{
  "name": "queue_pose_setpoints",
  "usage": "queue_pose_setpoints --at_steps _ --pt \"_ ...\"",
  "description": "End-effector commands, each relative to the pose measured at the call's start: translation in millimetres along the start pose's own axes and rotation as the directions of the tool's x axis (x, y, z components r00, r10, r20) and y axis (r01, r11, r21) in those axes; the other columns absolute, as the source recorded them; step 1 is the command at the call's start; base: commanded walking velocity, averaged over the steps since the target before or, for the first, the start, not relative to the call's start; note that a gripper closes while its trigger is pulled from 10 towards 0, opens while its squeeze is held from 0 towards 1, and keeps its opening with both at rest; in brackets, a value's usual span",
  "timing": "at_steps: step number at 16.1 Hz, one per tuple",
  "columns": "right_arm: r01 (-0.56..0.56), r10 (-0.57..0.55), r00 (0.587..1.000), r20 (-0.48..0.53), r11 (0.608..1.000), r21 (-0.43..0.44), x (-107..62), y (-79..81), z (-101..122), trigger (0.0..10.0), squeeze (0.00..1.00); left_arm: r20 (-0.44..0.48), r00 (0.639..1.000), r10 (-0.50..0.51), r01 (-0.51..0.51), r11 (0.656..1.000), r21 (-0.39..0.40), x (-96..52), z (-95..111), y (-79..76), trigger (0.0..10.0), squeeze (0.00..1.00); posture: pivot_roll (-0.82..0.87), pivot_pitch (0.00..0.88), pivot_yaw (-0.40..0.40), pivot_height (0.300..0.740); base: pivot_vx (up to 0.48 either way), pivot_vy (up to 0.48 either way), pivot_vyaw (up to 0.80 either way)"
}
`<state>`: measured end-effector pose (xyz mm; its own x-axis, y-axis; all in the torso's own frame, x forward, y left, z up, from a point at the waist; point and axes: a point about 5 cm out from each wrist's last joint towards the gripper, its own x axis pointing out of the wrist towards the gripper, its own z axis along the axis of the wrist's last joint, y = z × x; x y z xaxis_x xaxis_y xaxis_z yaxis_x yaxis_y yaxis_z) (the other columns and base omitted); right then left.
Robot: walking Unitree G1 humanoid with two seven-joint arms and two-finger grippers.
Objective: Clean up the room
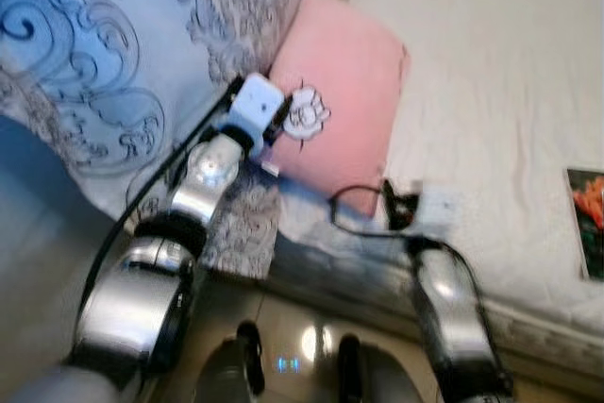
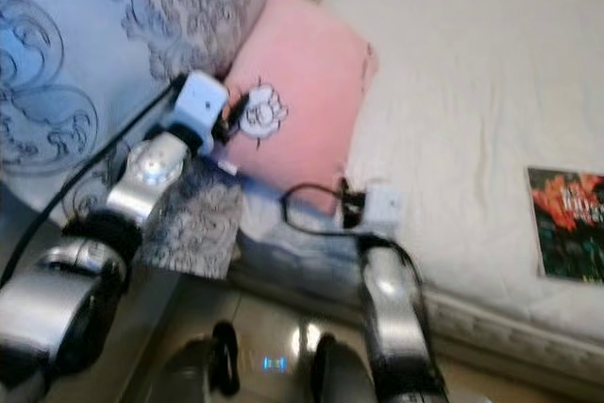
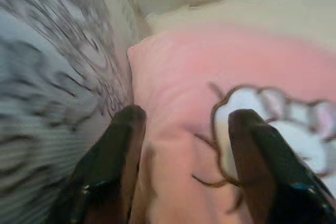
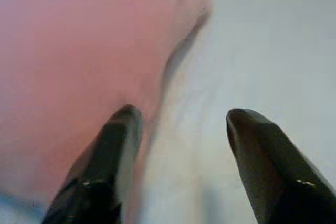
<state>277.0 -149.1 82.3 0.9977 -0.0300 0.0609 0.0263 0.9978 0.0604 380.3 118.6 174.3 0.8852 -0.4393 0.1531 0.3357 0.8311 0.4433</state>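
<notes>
A pink pillow [image 1: 344,92] with a white cartoon patch [image 1: 307,113] lies on the bed, against a blue patterned duvet [image 1: 94,44]. My left gripper [image 3: 184,116] is at the pillow's near left edge. Its fingers [image 3: 126,129] are open and just over the pink fabric, one of them beside the patch [image 3: 262,108]. My right gripper [image 4: 181,114] is open at the pillow's near right corner, one finger [image 4: 123,124] over the pink pillow [image 4: 79,51] and the other over the white sheet [image 4: 262,35]. Both eye views are blurred.
The white mattress [image 1: 491,92] stretches to the right, with a book [image 1: 587,224] lying near its right side. The bed's front edge [image 1: 528,318] runs just ahead of my body, above a glossy floor [image 1: 302,323]. Black cables trail along both arms.
</notes>
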Motion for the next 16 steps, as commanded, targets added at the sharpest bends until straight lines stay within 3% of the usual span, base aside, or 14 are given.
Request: queue_pose_setpoints --at_steps 1,4,5,6,7,8,10,13,16 --pt "0.04 -0.037 0.995 0.097 0.999 -0.033 -11.0 -8.0 24 10.0 1.0 0.039 0.999 -0.009 0.011 0.999 -0.045 -8.1 5 1.2 10.0 1.0 -0.02 0.027 -0.007 0.74 0.0 0.0 0.0" --pt "0.146 -0.135 0.983 0.122 0.986 -0.078 -46.9 -34.6 37 10.0 1.0 0.076 0.997 -0.001 0.024 0.955 -0.296 -35.6 14 -24.7 10.0 1.0 0.0 0.0 -0.021 0.74 0.0 0.0 0.0" --pt "0.169 -0.157 0.982 0.109 0.979 -0.11 -53.9 -45.9 35 10.0 1.0 0.103 0.994 0.03 0.011 0.927 -0.374 -47.6 19 -35.3 10.0 0.0 0.0 0.0 -0.032 0.74 0.0 0.0 0.0" --pt "0.197 -0.187 0.978 0.091 0.972 -0.125 -55.5 -52.7 32 10.0 1.0 0.094 0.994 0.06 -0.012 0.898 -0.44 -53.6 17 -40.0 10.0 0.0 0.01 0.0 -0.038 0.74 0.0 0.0 0.0" --pt "0.174 -0.168 0.984 0.056 0.975 -0.136 -56.2 -52.8 28 10.0 1.0 0.047 0.995 0.087 -0.05 0.847 -0.529 -64.3 7 -48.0 10.0 0.0 0.0 0.0 -0.038 0.74 0.0 -0.48 0.0" --pt "0.183 -0.181 0.983 0.034 0.977 -0.111 -52.1 -50.7 27 10.0 0.0 0.002 0.998 0.069 -0.057 0.837 -0.545 -70.8 -3 -56.8 10.0 0.0 0.0 0.0 -0.035 0.74 0.0 -0.48 0.0" --pt "0.18 -0.179 0.984 0.021 0.98 -0.084 -42.7 -43.6 24 10.0 0.0 -0.065 0.997 0.035 -0.066 0.825 -0.561 -77.4 -20 -67.5 10.0 0.0 0.0 0.0 -0.023 0.74 0.0 -0.48 0.0" --pt "0.157 -0.157 0.988 0.017 0.986 -0.056 -39.8 -43.6 17 10.0 0.0 -0.106 0.994 0.008 -0.066 0.826 -0.56 -79.9 -28 -70.1 10.0 0.0 -0.01 0.0 -0.019 0.74 0.0 -0.48 0.0" --pt "0.14 -0.141 0.99 0.002 0.985 -0.1 -36.9 -44.3 13 10.0 0.0 -0.112 0.994 0.005 -0.066 0.834 -0.548 -76.0 -31 -69.5 10.0 0.0 -0.02 0.0 -0.014 0.74 0.0 0.0 0.0"
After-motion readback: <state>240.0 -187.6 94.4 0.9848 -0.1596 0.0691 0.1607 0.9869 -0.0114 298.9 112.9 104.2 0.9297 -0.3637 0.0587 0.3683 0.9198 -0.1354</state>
